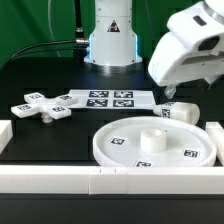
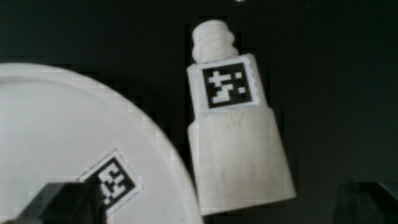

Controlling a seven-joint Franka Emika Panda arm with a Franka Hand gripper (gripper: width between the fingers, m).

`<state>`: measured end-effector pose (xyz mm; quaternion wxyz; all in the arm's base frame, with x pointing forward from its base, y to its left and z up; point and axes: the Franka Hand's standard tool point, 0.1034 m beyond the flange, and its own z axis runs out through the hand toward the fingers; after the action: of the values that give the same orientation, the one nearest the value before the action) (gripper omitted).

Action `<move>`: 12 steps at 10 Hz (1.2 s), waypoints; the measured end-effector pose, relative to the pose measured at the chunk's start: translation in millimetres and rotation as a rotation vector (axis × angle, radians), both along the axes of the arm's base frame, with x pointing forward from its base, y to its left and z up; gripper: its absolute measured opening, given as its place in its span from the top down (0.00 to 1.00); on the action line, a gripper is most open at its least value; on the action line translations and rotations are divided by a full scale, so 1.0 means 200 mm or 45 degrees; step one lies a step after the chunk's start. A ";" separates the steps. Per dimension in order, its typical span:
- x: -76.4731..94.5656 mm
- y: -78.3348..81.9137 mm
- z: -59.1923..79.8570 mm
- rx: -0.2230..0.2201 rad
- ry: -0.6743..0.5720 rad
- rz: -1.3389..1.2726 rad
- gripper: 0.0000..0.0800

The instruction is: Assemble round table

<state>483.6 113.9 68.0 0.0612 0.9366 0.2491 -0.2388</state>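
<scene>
The large rimmed disc (image 1: 150, 152) with its central hub (image 1: 154, 138) lies flat near the front rail. It also shows in the wrist view (image 2: 63, 130). The short cylindrical leg (image 1: 183, 112) lies on its side on the black table, just beyond the disc on the exterior view's right. In the wrist view the leg (image 2: 240, 150) carries a tag and ends in a stepped tip (image 2: 214, 40). My gripper (image 1: 170, 96) hovers just above the leg, open and empty, with a dark fingertip (image 2: 57, 205) on either side (image 2: 214, 205). The cross-shaped foot (image 1: 40, 106) lies at the exterior view's left.
The marker board (image 1: 106, 98) lies flat behind the disc. White border rails run along the front (image 1: 90, 182), the exterior view's left (image 1: 4, 132) and right (image 1: 214, 135). The arm's base (image 1: 110, 35) stands at the back.
</scene>
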 end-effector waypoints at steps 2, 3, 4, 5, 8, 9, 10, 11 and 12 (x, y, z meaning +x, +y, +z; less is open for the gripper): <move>-0.04 0.00 -0.01 -0.067 0.156 0.002 0.19; -0.06 -0.01 -0.02 -0.137 0.226 -0.019 0.19; -0.09 -0.03 -0.05 -0.207 0.330 -0.035 0.19; -0.08 -0.05 -0.07 -0.274 0.403 -0.010 0.19; -0.13 -0.05 -0.09 -0.369 0.621 -0.009 0.19; -0.13 -0.04 -0.11 -0.394 0.679 -0.010 0.19; -0.10 -0.02 -0.16 -0.372 0.643 -0.005 0.19; -0.10 -0.02 -0.17 -0.368 0.640 -0.005 0.19; -0.10 -0.01 -0.21 -0.361 0.630 -0.002 0.19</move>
<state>463.2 111.5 27.0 0.1285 0.8320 0.2199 -0.4928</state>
